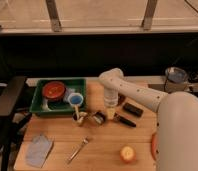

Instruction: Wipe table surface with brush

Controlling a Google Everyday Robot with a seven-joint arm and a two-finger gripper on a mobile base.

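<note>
The light-brown wooden table surface (99,152) fills the lower middle of the camera view. My gripper (111,112) hangs from the white arm, pointing straight down near the table's middle, low over the wood. It is shut on the brush (125,120). The brush's slim black handle lies low and runs from the fingertips toward the lower right. The brush head sticks out to the left of the gripper and is in plain view.
A short black block (133,109) lies just right of the gripper. A cup with a wooden stick (78,116) stands to its left. A green tray (41,106) holds a red bowl (54,90) and a blue cup (74,99). Fork (79,149), grey cloth (39,150) and orange fruit (127,154) lie near the front edge.
</note>
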